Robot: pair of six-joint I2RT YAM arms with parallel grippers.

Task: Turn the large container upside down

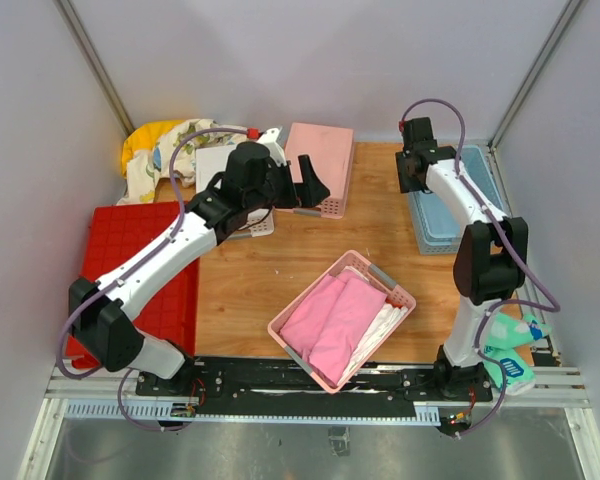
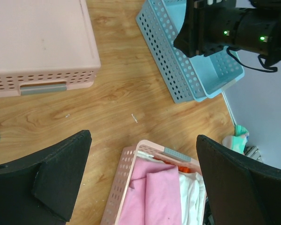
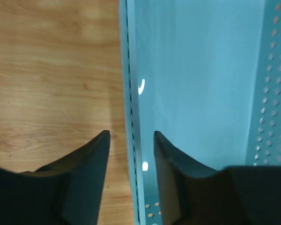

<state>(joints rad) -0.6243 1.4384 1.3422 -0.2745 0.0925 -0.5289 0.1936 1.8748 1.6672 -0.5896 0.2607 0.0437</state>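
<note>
The large container, a light-blue basket, stands at the right of the table, partly under my right arm. It shows in both wrist views. My left gripper (image 1: 302, 190) is open and empty above the table's middle back, well to the right of the red bin; in its wrist view its gripper (image 2: 143, 140) hangs over bare wood and the pink basket. My right gripper (image 1: 412, 180) is open at the back right. In the right wrist view its gripper (image 3: 131, 136) has one finger on each side of the left wall of the light-blue basket (image 3: 196, 70), with gaps either side.
A small pink basket (image 1: 400, 290) with pink cloth sits at front centre. A pink box (image 1: 320, 155) lies upside down at the back. Light-blue perforated baskets (image 1: 450, 215) stand at the right. Cloths (image 1: 160, 145) and a white basket (image 1: 215, 165) are at back left.
</note>
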